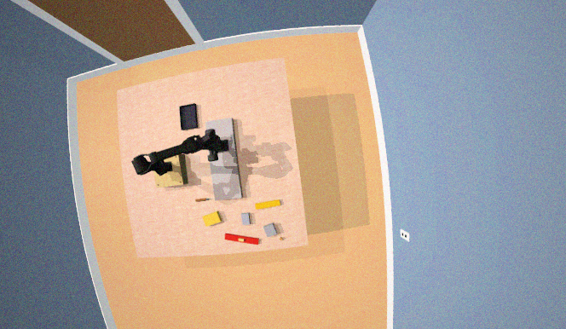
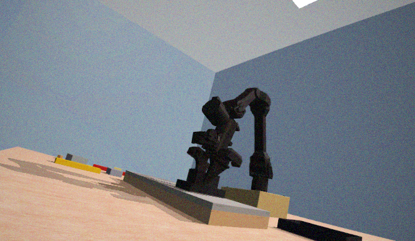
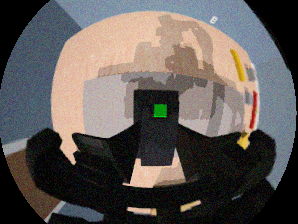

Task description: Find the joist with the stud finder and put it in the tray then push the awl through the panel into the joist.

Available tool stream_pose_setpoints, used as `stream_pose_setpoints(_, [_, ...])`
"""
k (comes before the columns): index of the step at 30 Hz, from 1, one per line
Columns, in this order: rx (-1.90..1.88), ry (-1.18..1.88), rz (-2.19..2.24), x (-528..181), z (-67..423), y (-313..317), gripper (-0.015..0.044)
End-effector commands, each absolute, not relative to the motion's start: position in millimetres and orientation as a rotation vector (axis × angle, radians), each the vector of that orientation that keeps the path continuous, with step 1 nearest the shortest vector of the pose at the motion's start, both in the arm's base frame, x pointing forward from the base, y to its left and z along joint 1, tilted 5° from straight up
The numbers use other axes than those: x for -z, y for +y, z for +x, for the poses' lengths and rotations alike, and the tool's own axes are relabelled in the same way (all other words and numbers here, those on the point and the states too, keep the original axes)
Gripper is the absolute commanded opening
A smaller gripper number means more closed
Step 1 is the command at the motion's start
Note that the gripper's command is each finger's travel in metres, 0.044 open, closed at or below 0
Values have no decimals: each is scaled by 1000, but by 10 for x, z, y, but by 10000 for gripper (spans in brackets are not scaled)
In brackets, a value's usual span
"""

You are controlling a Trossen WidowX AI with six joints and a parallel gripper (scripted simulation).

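The panel [image 1: 222, 159] lies in the middle of the surface [image 1: 161, 230], and the arm's base block [image 1: 171, 175] sits just beside it on its left in the top view. The tray [image 1: 188, 116] lies behind the block, near the panel's far end. The claw [image 2: 200, 182] holds the stud finder [image 3: 158, 132] on the panel. The awl [image 1: 202, 199] lies before the panel's near end, and several small blocks [image 1: 211, 218] lie further forward.

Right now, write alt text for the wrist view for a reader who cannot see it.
A dark stud finder with a lit green square is clamped in the black gripper, held over the grey floor panel. Behind lies a pinkish mat with arm shadows, and small yellow, grey and red blocks at the right edge.
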State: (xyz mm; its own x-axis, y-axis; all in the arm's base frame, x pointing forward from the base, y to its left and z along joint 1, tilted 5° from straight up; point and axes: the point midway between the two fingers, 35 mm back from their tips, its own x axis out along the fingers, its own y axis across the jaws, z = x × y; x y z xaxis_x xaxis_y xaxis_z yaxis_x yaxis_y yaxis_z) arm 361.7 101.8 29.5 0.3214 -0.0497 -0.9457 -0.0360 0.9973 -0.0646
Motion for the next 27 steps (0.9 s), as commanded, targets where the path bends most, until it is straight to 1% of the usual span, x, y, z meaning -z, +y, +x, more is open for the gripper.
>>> stream_pose_setpoints(1, [13,1247,-78,-275,3623,1108,0])
stream_pose_setpoints(27, [8,1247,-72,-239,3597,1754,0])
